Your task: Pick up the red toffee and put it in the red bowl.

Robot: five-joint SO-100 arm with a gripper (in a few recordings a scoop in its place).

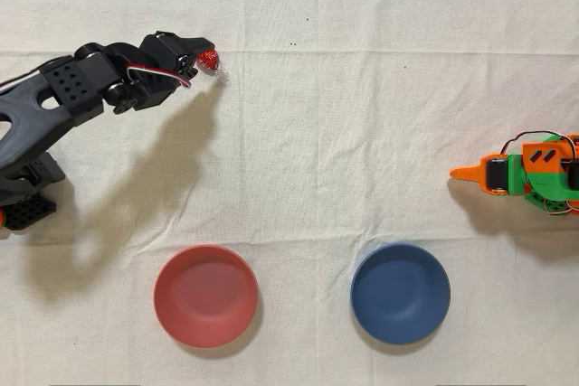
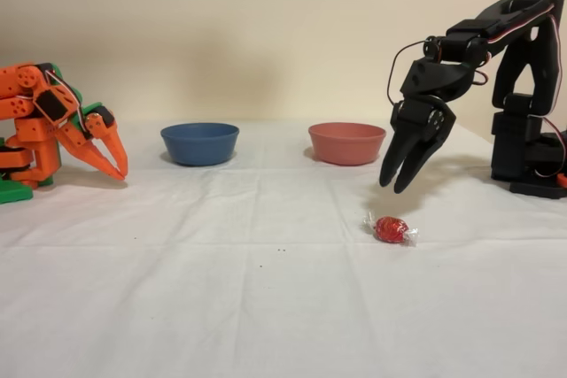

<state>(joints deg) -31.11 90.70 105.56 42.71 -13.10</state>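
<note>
Fixed view shows the end effector [image 2: 400, 185] hanging above the bench, fingers narrowly parted and empty. Red toffee [image 2: 391, 229] lies just below, wrapper ends left-right; red bowl [image 2: 346, 143] waits farther back

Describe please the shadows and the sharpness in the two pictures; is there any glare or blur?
Overhead view: even light, a soft broad shadow falls below the black arm onto the cloth; the red toffee and both bowls look sharp. Fixed view: the toffee's foil shows small highlights, the gripper hangs above it with a faint shadow behind; nothing looks blurred.
</note>
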